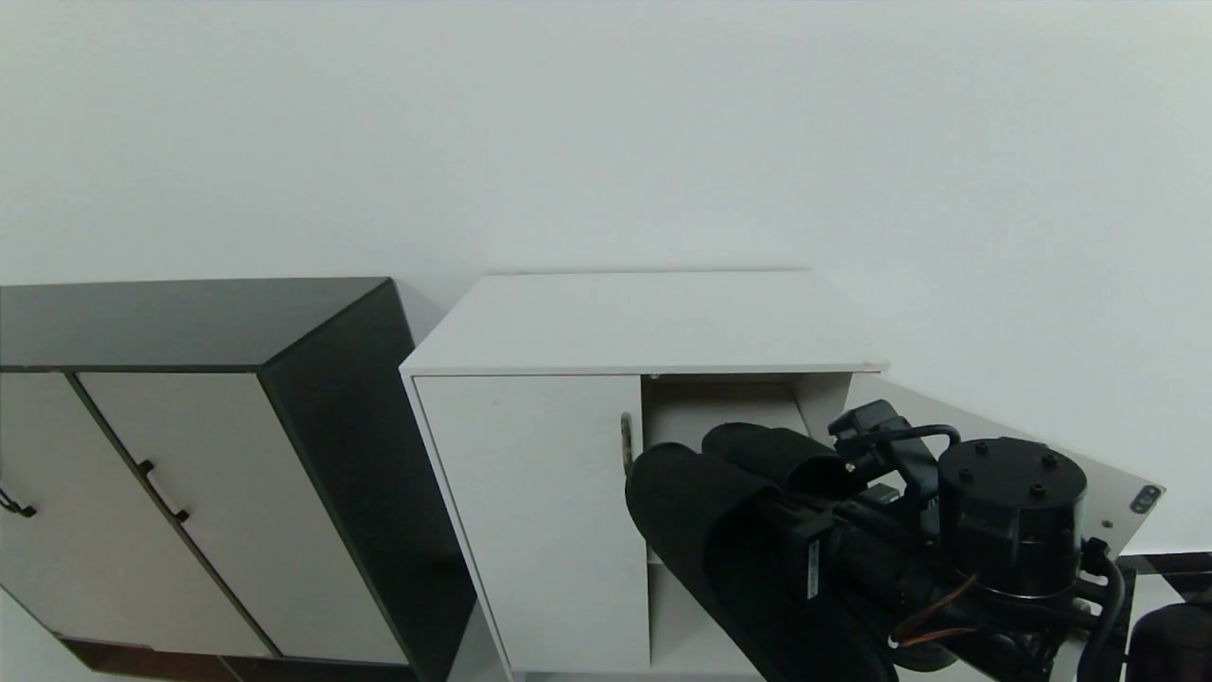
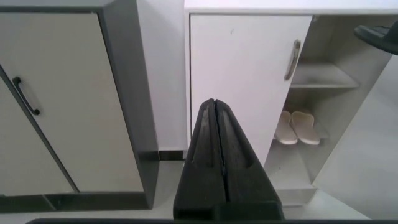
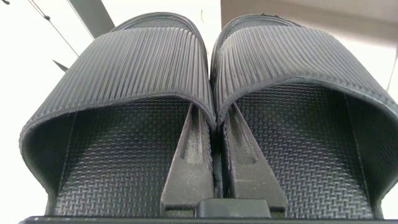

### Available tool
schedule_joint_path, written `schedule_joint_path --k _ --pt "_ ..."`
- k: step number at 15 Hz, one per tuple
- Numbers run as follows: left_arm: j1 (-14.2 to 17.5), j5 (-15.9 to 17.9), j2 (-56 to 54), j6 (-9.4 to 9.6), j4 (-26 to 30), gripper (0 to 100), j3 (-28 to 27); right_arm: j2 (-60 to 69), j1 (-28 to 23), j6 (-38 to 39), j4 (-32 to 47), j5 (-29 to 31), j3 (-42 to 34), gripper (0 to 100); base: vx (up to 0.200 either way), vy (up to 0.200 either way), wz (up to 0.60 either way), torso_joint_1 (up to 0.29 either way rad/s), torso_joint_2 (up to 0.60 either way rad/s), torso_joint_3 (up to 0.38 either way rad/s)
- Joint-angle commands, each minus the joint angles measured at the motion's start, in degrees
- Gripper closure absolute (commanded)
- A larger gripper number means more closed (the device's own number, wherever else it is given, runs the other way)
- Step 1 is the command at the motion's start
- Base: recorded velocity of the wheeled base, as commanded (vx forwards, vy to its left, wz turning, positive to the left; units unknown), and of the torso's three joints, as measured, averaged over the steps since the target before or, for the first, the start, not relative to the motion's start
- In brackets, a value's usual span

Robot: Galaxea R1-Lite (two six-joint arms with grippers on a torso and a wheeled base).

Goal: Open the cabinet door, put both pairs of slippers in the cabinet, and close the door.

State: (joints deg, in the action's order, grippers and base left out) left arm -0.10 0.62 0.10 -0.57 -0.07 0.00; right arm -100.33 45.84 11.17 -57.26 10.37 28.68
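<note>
**A:** From the head view, where do things stand?

**B:** The white cabinet (image 1: 530, 493) has its left door shut and its right door (image 1: 1110, 507) swung wide open. The black slippers (image 1: 701, 511) hang in the air just in front of the open compartment, toes towards it. A dark cabinet (image 1: 322, 455) with pale doors stands just beside the white one, on its left.

**A:** And the left wrist view?

**B:** The left gripper (image 2: 215, 109) is clenched, with its two fingers pressed together and nothing between them. It points at the shut door, below the handle (image 2: 291, 60). Inside the open half, the white slippers (image 2: 297, 127) lie side by side on the lower level, under a shelf (image 2: 323, 78).

**A:** And the right wrist view?

**B:** The right gripper (image 3: 213, 112) is grasping the black pair. One finger is tucked inside each slipper, and the two inner walls are pinched together between them. The ribbed straps arch over the fingers.
</note>
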Motion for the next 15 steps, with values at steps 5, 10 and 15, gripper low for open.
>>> schedule_joint_path --k 5,10,15 --pt "0.01 -0.01 -0.01 -0.04 -0.01 100 0.0 -0.39 0.04 0.0 -0.05 0.0 -0.03 100 0.0 0.0 0.0 -0.254 0.53 0.266" --pt "0.01 -0.01 -0.01 -0.04 -0.01 100 0.0 -0.57 0.04 0.0 -0.05 -0.09 -0.38 100 0.0 0.0 0.0 -0.244 0.49 0.244" --pt "0.01 -0.01 -0.01 -0.04 -0.01 100 0.0 -0.92 0.04 0.08 -0.57 -0.09 -0.38 100 0.0 0.0 0.0 -0.235 0.48 0.242"
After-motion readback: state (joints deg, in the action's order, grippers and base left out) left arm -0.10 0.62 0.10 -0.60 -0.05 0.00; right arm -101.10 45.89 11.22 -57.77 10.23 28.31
